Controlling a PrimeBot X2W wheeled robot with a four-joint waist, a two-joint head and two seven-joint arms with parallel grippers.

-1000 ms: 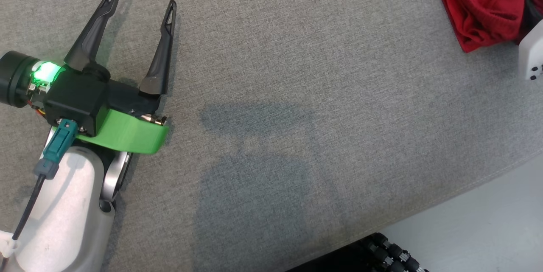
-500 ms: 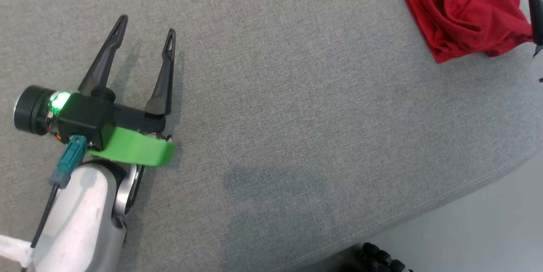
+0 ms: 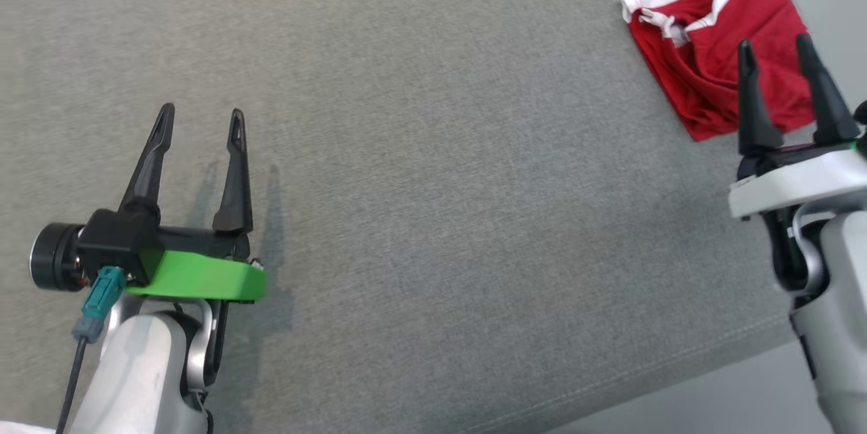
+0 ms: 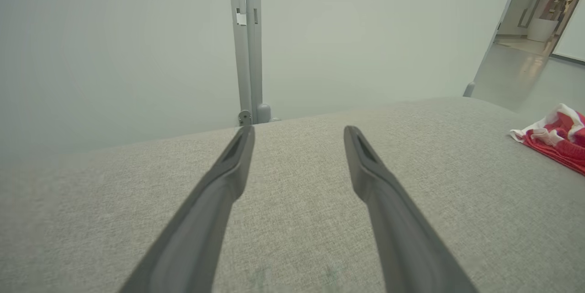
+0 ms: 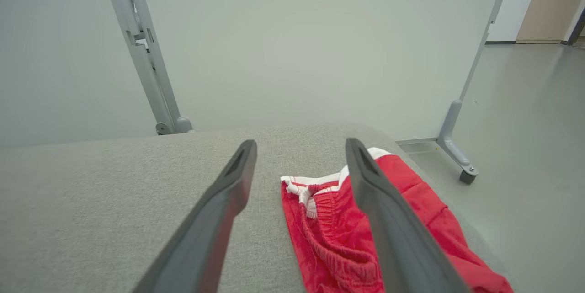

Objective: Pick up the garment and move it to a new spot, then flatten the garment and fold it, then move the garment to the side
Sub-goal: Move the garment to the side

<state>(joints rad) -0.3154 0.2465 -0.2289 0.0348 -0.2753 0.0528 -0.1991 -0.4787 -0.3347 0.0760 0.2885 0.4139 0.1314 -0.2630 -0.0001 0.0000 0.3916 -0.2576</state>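
Head view first: a wide grey woven fabric surface [image 3: 440,183] runs across the scene, and the red garment with white trim and an elastic waistband [image 3: 684,75] lies folded flat at its far right corner, close to the right edge. The left gripper [image 3: 201,111] sits at the near left on a green bracket, well apart from the cloth. Its two long dark fingers are spread wide with nothing between them, and they point toward the far side over bare fabric.

The right gripper [image 3: 773,41] is at the right edge. Its fingers are also spread wide, and their tips overlap the near right part of the garment. No cloth is pinched between them. I cannot tell from here whether the tips touch the cloth or hang just above it.

From the right wrist camera, the right gripper [image 5: 301,142] frames the garment [image 5: 338,238], with the white waistband end lying between the two fingers toward the far side. Beyond the surface stands a pale partition panel on a grey metal post [image 5: 137,46], with a wheeled foot [image 5: 457,156] on the grey floor [image 5: 525,146] to the right.

From the left wrist camera, the left gripper [image 4: 298,129] is empty, and the garment [image 4: 555,135] shows at the far right.
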